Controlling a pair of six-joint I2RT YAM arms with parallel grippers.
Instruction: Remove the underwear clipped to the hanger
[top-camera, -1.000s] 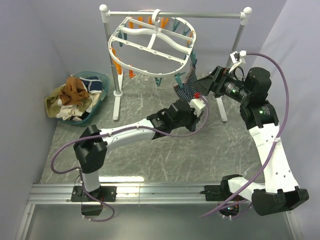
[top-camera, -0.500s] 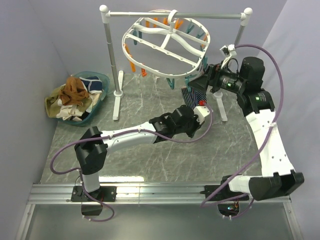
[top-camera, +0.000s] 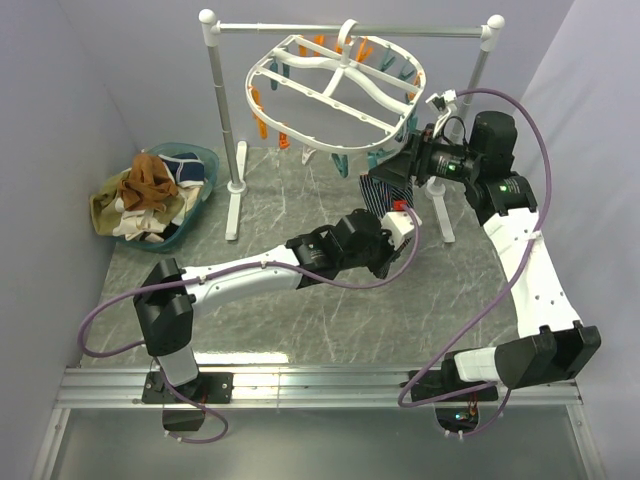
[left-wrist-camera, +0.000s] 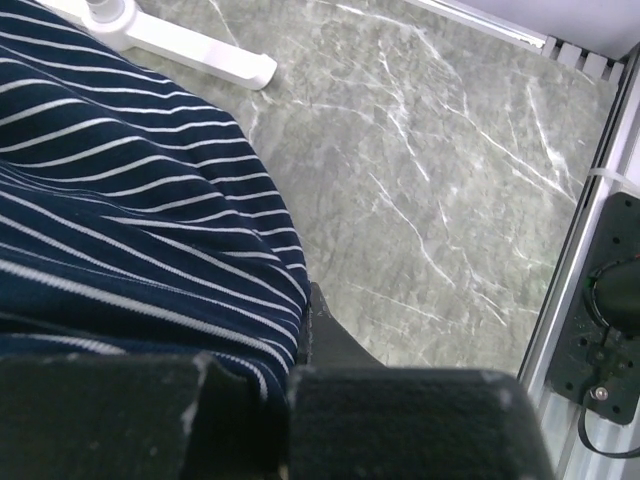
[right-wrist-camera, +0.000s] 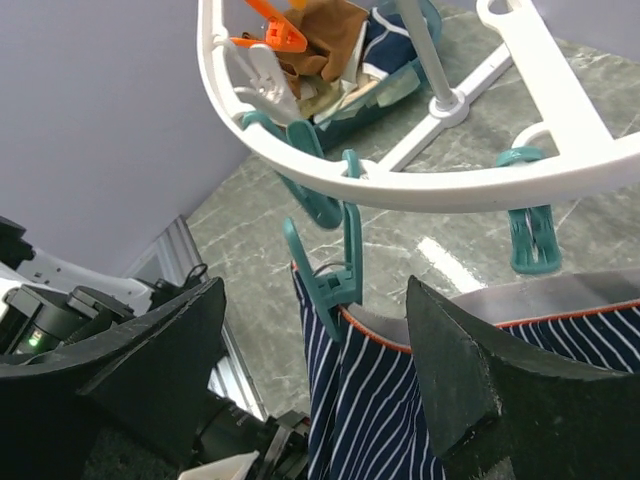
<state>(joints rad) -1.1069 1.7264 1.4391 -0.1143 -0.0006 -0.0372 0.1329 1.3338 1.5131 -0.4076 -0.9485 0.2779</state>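
The white oval hanger (top-camera: 350, 146) (right-wrist-camera: 420, 185) hangs from the rail by its hook. One dark striped underwear (top-camera: 385, 190) (right-wrist-camera: 400, 410) hangs from its right rim, held by a teal clothespin (right-wrist-camera: 335, 280). My left gripper (top-camera: 390, 225) (left-wrist-camera: 290, 350) is shut on the lower part of that striped cloth (left-wrist-camera: 130, 230). My right gripper (top-camera: 395, 165) (right-wrist-camera: 315, 300) is open just under the rim. Its two fingers stand on either side of the teal clothespin and the waistband without touching them.
A teal basket (top-camera: 205, 155) at the left wall holds several loose briefs. The metal rail stand's left post (top-camera: 215, 100) and white feet (left-wrist-camera: 180, 50) stand on the marble table. Orange clothespins (top-camera: 262, 115) and teal ones hang empty round the rim. The purple walls are close.
The hanger has swung to the right. My right gripper has come down to the teal clothespin and its jaws have narrowed a little. The left arm has drawn back a little, still gripping the striped cloth.
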